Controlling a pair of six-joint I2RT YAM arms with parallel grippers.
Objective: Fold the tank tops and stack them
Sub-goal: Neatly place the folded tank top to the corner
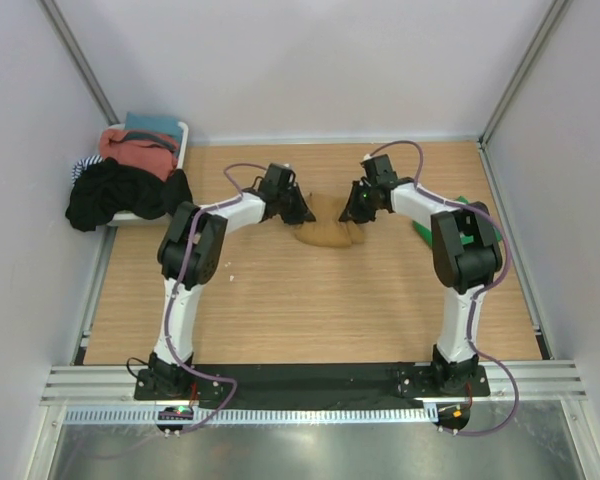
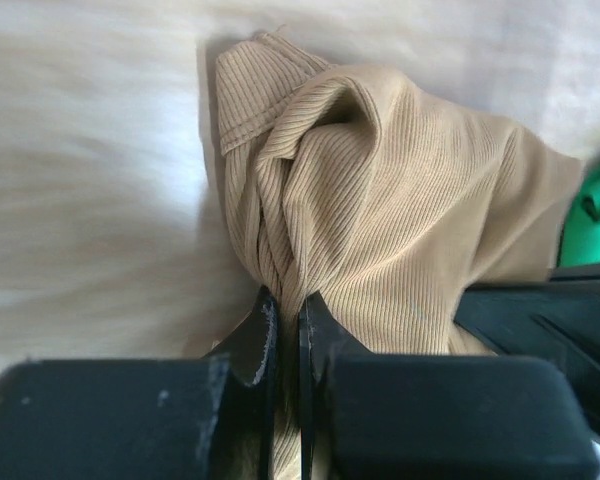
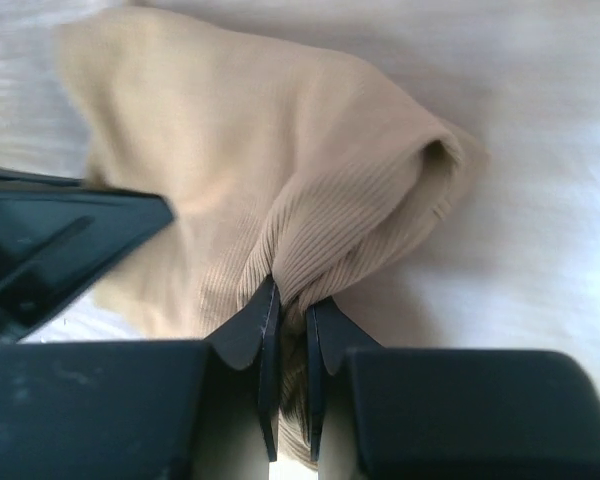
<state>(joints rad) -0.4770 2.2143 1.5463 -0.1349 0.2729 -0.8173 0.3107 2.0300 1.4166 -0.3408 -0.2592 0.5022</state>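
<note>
Pinching the tan top (image 1: 325, 233) toward the far edge of the table (image 1: 310, 310), we have left gripper (image 2: 285, 302) and right gripper (image 3: 291, 297) clamped on it.

A table (image 1: 310, 310) with a light wood-grain top is seen from above. It is enclosed on 3 sides by plain pale walls: a back wall (image 1: 310, 70), a left wall (image 1: 20, 220) and a right wall (image 1: 585, 220). 2 slanted metal posts are set in the far corners, 1 at the left (image 1: 80, 60) and 1 at the right (image 1: 525, 65). A white bin (image 1: 184, 131) is placed at the far left corner of the table. A heap of clothes (image 1: 120, 195), dark, coral, teal and striped, is piled in it and spills over its near rim. Along the near edge a black strip (image 1: 310, 375) is laid between aluminium rails (image 1: 90, 385). In front of it a white slotted strip (image 1: 310, 414) and a dull metal sheet (image 1: 310, 455) are seen. The scene is lit evenly, and only soft shadows are cast.
</note>
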